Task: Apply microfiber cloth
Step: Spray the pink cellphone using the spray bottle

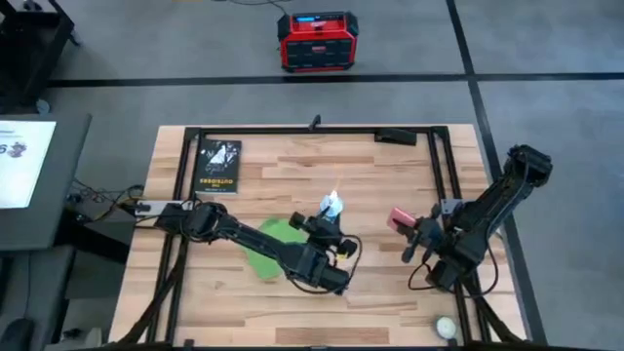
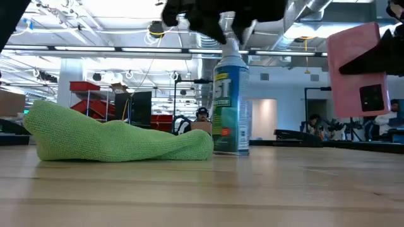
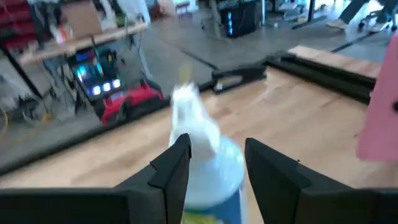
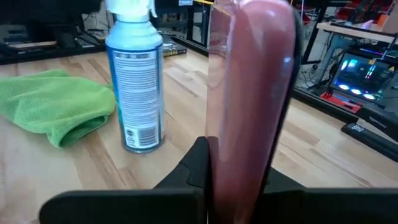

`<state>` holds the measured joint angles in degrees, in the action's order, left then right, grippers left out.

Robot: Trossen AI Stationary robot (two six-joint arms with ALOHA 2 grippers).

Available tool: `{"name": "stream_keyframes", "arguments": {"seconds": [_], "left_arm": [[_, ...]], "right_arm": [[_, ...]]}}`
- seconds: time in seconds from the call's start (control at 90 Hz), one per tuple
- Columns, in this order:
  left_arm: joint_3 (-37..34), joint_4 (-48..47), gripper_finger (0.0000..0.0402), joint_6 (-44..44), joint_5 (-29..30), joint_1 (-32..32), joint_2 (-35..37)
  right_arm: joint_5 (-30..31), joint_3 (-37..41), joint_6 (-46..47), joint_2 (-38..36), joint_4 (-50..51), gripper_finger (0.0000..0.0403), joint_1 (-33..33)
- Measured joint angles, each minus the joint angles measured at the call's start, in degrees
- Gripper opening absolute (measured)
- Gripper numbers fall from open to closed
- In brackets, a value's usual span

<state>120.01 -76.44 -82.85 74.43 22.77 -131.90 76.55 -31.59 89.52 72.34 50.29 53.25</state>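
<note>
At mid-table the cloth [image 2: 113, 140] lies bunched, just beside the upright spray can [image 2: 231, 104]. My left gripper [image 3: 214, 165] hovers over the can's top, fingers apart around its nozzle. My right gripper [image 4: 239, 165] is clamped on a pink phone [image 4: 252, 93], held upright above the table.

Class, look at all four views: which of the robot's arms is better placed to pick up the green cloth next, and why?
Probably the left. The right gripper is shut on the pink phone. The left gripper is open around the spray can, which stands next to the microfiber cloth.
</note>
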Motion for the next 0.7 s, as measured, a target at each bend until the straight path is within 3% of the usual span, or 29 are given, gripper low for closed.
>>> {"name": "stream_keyframes", "arguments": {"seconds": [0.344,0.7], "left_arm": [[-0.29,-9.01,0.0134,-12.02,2.13,4.42,-0.10],[-0.29,-0.19,0.0134,-1.95,5.12,5.13,-0.10]], "right_arm": [[0.07,0.00,0.00,0.00,-0.14,0.0012,0.00],[0.13,0.00,0.00,0.00,-0.20,0.0012,-0.91]]}}
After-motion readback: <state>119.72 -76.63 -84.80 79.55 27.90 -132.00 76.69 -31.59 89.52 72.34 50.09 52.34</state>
